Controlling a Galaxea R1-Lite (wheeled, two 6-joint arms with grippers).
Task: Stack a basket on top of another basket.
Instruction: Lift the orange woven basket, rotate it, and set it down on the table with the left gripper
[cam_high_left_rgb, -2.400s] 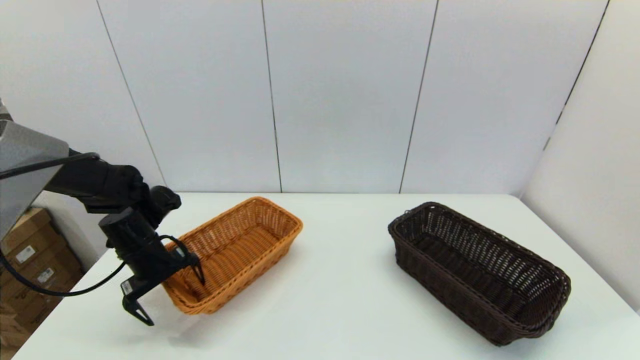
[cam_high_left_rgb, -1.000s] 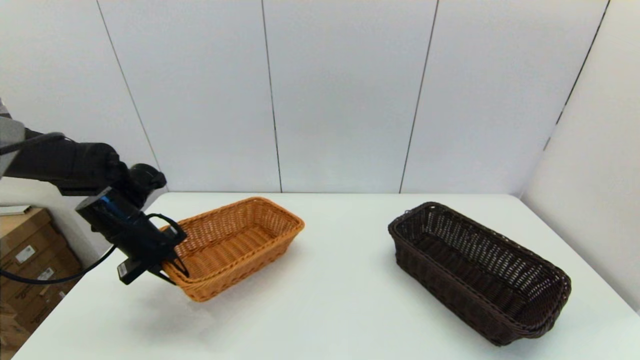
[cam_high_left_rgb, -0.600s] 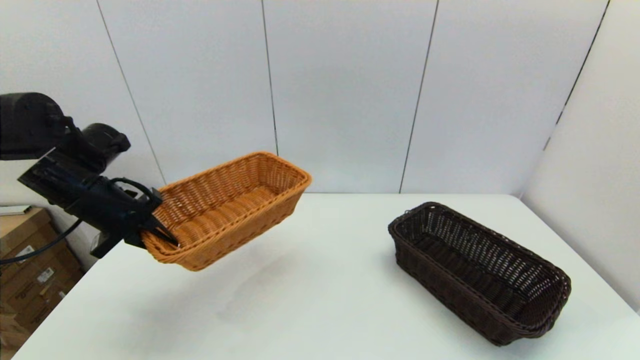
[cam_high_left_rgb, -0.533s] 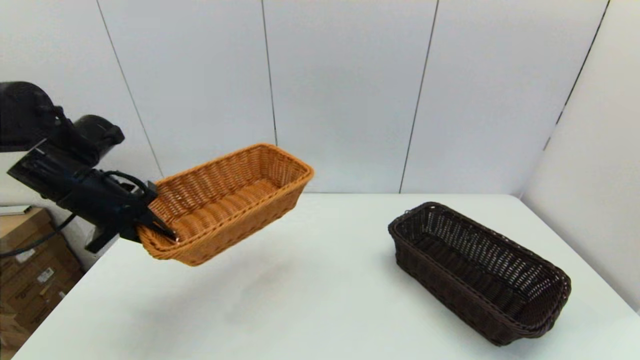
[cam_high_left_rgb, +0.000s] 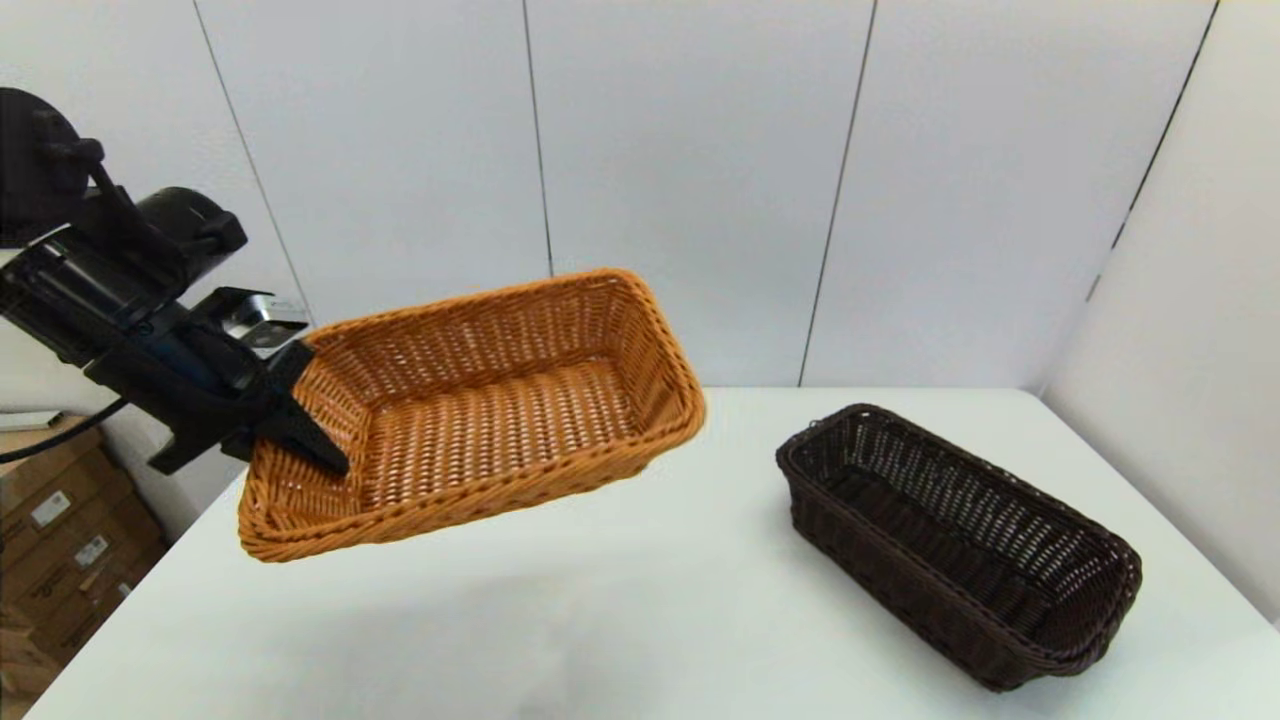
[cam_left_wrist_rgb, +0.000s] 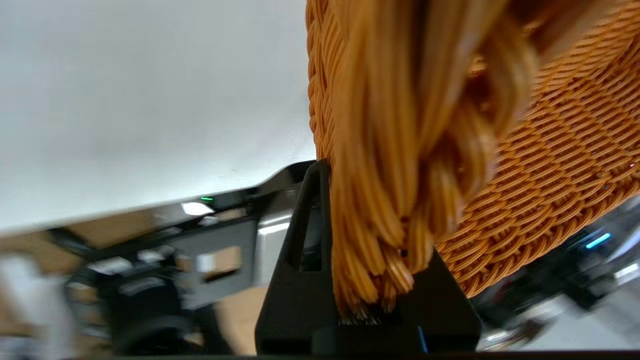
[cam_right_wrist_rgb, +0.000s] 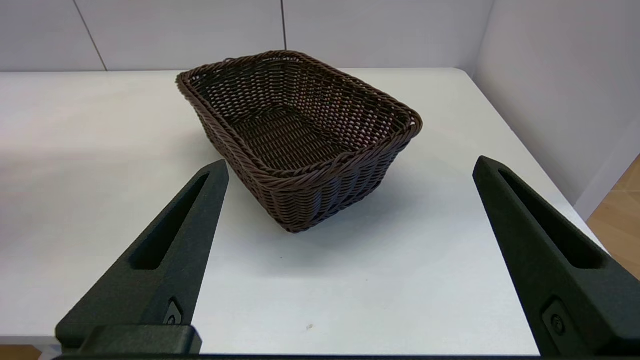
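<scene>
The orange-tan basket (cam_high_left_rgb: 480, 420) hangs in the air above the left half of the table, tilted with its far end raised. My left gripper (cam_high_left_rgb: 300, 440) is shut on the braided rim of its left short end; in the left wrist view the rim strands (cam_left_wrist_rgb: 395, 200) sit pinched at the left gripper (cam_left_wrist_rgb: 370, 285). The dark brown basket (cam_high_left_rgb: 960, 540) rests on the table at the right, untouched. My right gripper (cam_right_wrist_rgb: 351, 164) is open, hovering in front of the dark brown basket (cam_right_wrist_rgb: 300, 125) and apart from it. The right arm does not show in the head view.
The white table (cam_high_left_rgb: 650, 620) is bounded by grey wall panels behind and on the right. Cardboard boxes (cam_high_left_rgb: 50, 520) stand on the floor past the table's left edge.
My left gripper closed on the orange-tan basket's end rim, lifted it off the table, and swung it up and to the right. The dark brown basket has stayed put.
</scene>
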